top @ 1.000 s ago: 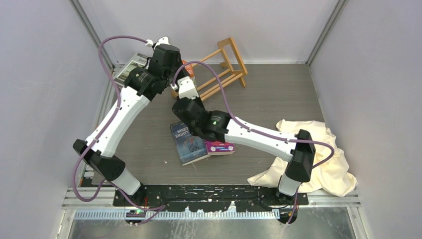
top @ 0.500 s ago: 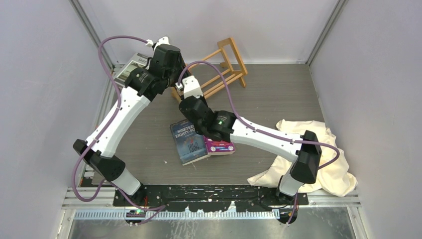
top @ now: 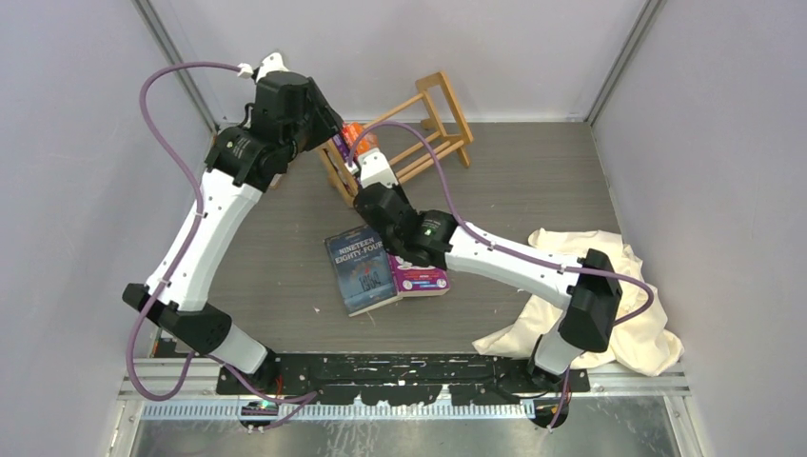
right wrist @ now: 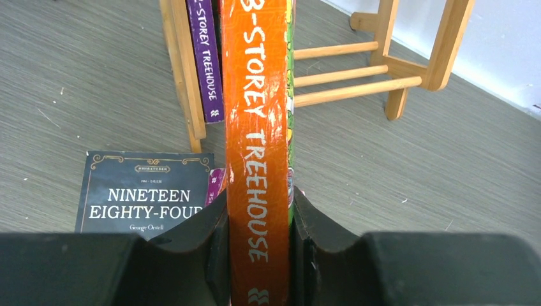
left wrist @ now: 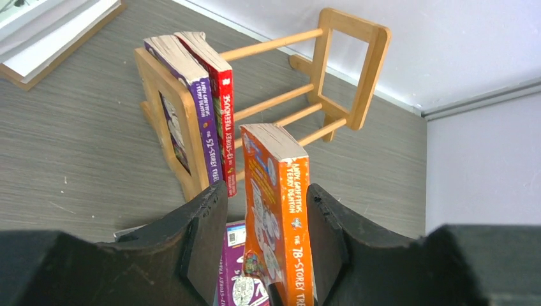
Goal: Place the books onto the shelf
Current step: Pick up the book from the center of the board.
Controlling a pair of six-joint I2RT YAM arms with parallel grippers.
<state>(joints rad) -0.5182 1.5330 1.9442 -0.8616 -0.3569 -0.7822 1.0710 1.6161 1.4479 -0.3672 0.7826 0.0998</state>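
My right gripper is shut on the spine of an orange book and holds it upright just in front of the shelf. My left gripper is open; its jaws stand either side of the same orange book, with a gap on the left. A purple book and a red book stand at the shelf's left end. A dark blue book and another purple book lie flat on the table. Both the left gripper and the right gripper are by the shelf.
A cream cloth is heaped at the right front, under the right arm's elbow. A large white and grey book lies at the back left by the wall. The shelf stands askew near the back wall.
My left gripper has opened off the orange book, and its arm has lifted and swung left. The right arm has carried the orange book slightly toward the shelf.
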